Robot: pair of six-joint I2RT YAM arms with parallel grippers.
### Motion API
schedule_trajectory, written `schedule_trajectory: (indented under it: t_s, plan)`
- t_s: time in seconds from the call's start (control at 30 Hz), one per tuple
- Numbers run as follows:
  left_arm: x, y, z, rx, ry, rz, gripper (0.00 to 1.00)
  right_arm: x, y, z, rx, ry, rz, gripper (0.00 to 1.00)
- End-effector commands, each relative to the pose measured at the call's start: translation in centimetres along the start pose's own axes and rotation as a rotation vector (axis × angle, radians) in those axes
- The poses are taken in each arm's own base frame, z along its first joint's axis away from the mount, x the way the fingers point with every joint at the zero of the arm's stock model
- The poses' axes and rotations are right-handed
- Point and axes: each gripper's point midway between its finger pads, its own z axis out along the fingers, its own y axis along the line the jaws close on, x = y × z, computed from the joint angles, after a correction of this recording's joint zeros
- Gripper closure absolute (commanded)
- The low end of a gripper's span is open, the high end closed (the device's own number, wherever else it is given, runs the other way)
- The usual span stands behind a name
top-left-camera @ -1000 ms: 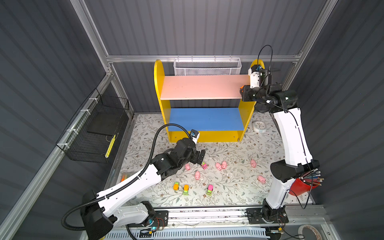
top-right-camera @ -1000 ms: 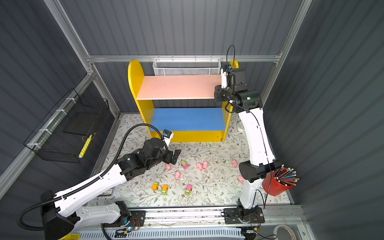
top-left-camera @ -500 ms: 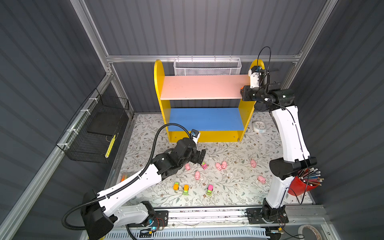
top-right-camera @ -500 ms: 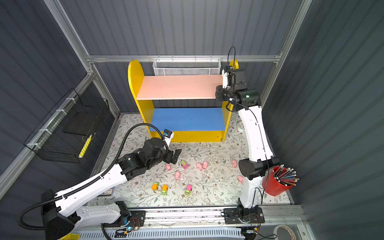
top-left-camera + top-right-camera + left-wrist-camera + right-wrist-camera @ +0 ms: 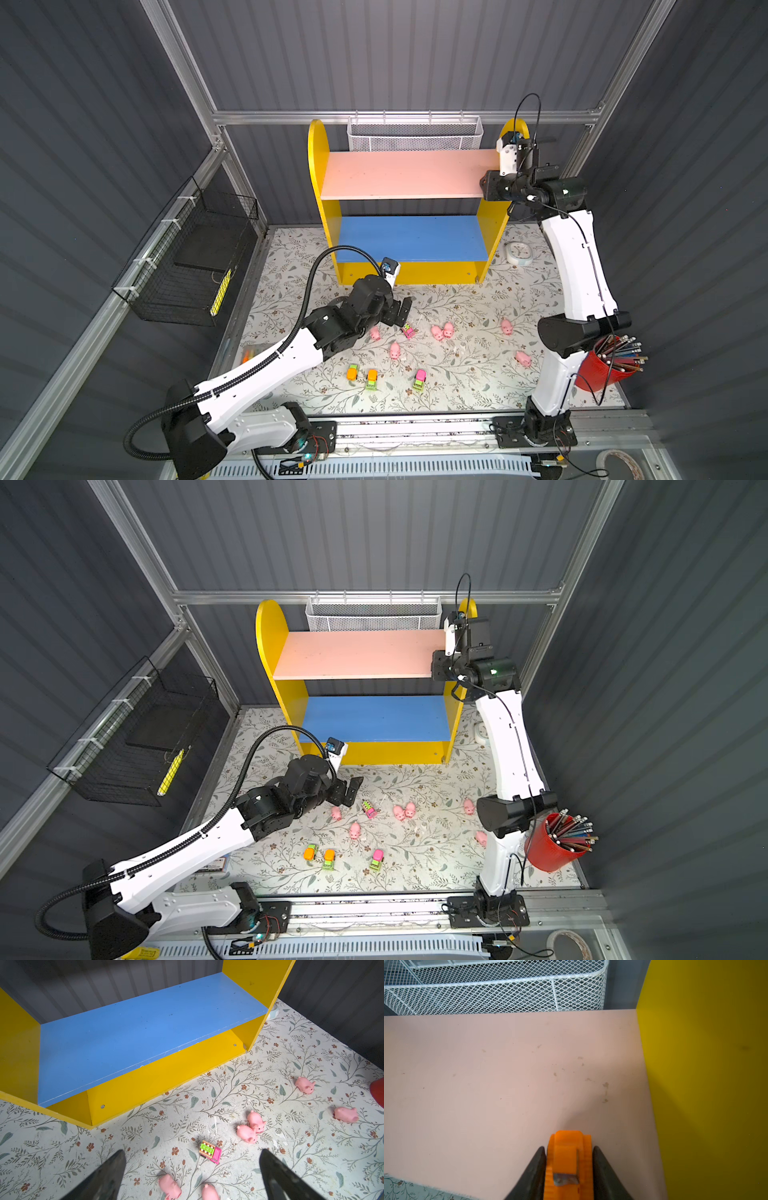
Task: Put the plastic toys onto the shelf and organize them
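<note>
right gripper (image 5: 569, 1147) is pinching the orange car (image 5: 566, 1159) lengthwise, pink shelf board (image 5: 488, 1084) directly underneath it; left gripper (image 5: 192, 1152) hangs wide open, empty

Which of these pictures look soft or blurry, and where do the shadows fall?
Right wrist view: the orange toy between the right gripper's fingers sits near the lens and looks soft; a shadow darkens the pink board beside it. Left wrist view: the left gripper's fingers are dark blurs, the pigs sharp. In both top views the flowered mat is bright, the walls dim.
</note>
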Motion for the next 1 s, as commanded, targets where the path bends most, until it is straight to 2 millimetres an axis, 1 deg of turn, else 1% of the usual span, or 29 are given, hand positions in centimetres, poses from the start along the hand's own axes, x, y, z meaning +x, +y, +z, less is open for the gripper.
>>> schedule_trajectory:
  t_s: [0.0,0.2,0.23,0.3,0.5,0.63,0.83,0.97]
  plan:
    - [-0.1,0.1,0.0,-0.011,-0.011,0.009,0.00,0.0,-0.1,0.5,-0.002,0.002,0.013,0.59]
    - [0.1,0.4,-0.1,-0.022,-0.011,0.011,0.00,-0.2,-0.2,0.8,0.001,-0.005,0.029,0.58]
    - [0.1,0.3,-0.1,-0.021,-0.012,0.011,0.00,-0.2,-0.2,0.8,0.001,-0.007,0.032,0.57]
    - [0.1,0.4,-0.2,-0.023,-0.010,0.012,0.00,-0.3,-0.1,0.8,-0.002,-0.010,0.032,0.50]
    - [0.3,0.6,-0.4,-0.030,-0.015,0.007,0.00,-0.7,-0.2,0.3,0.004,-0.025,0.034,0.38]
    - [0.3,0.7,-0.6,-0.031,-0.020,0.003,0.00,-0.9,-0.2,-0.1,0.001,-0.033,0.034,0.33]
    - [0.1,0.8,-0.8,-0.030,-0.030,-0.001,0.00,-1.4,0.3,-0.9,-0.019,-0.051,0.030,0.31]
    - [0.0,0.8,-0.8,-0.033,-0.029,0.002,0.00,-2.0,0.2,-1.5,-0.017,-0.077,0.027,0.28]
